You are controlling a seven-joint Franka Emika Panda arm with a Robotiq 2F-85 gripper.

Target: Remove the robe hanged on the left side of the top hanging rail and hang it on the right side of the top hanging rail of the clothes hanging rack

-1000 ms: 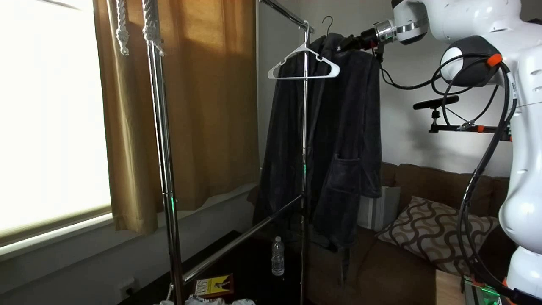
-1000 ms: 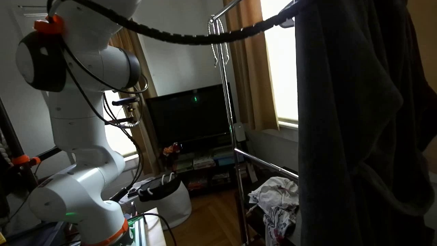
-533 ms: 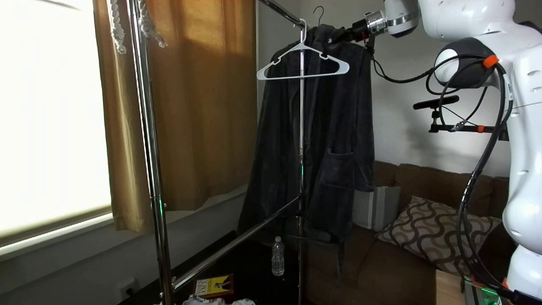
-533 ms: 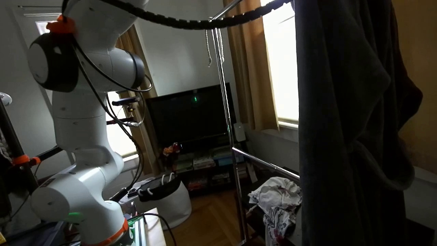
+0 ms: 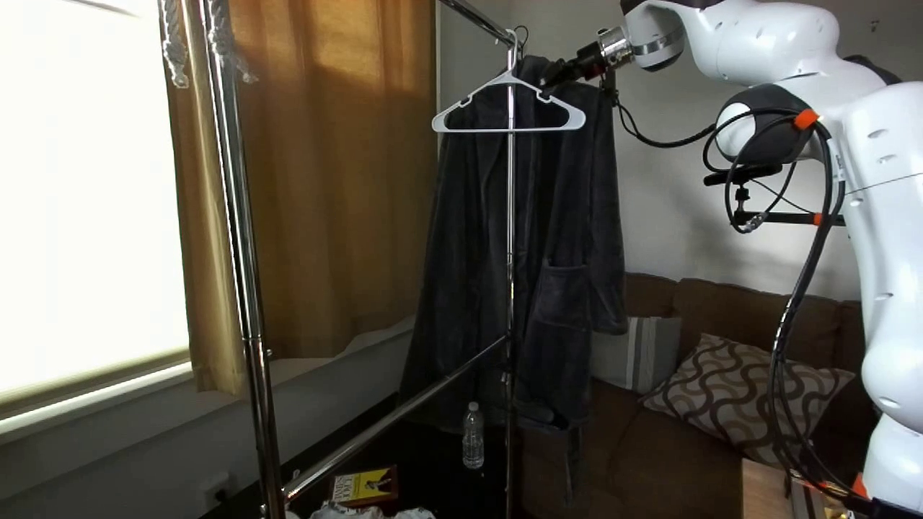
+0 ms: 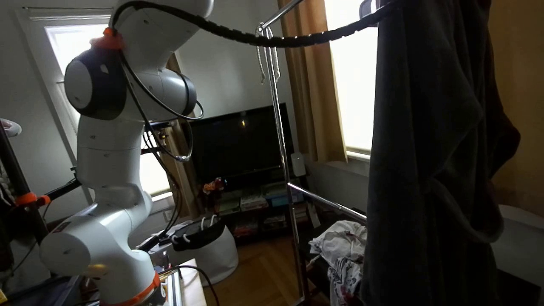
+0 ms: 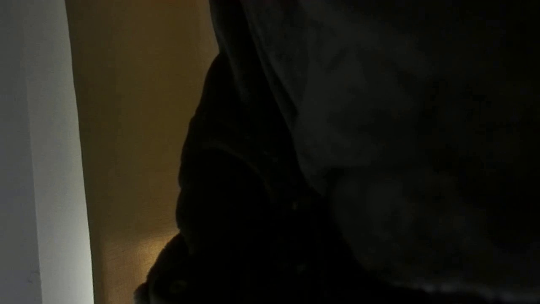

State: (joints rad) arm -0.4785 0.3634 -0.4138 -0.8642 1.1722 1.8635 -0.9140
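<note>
Compared with half a second ago, I have the arm (image 5: 771, 43) further over toward the rack (image 5: 510, 216) and a little lower, and the robe (image 5: 551, 216) comes down with it. Its wire hook (image 5: 527, 34) no longer stands well above the end of the top rail (image 5: 479, 20); in an exterior view it shows right beside that end, partly behind it. I can't tell from this angle whether the two touch. The near post (image 5: 241, 252) is shifted slightly to the left of that view, while the white hanger (image 5: 533, 130) stays on the rail end, in front of the robe.

The robe hangs upright below my end effector (image 5: 548, 76), which has it pinched at the shoulder, just beside the collar. Cloth and shadow hide the tips, so I can't read how wide they stand. My wrist view is mostly dark robe fabric, with the tan curtain (image 7: 126, 126) toward its left.
</note>
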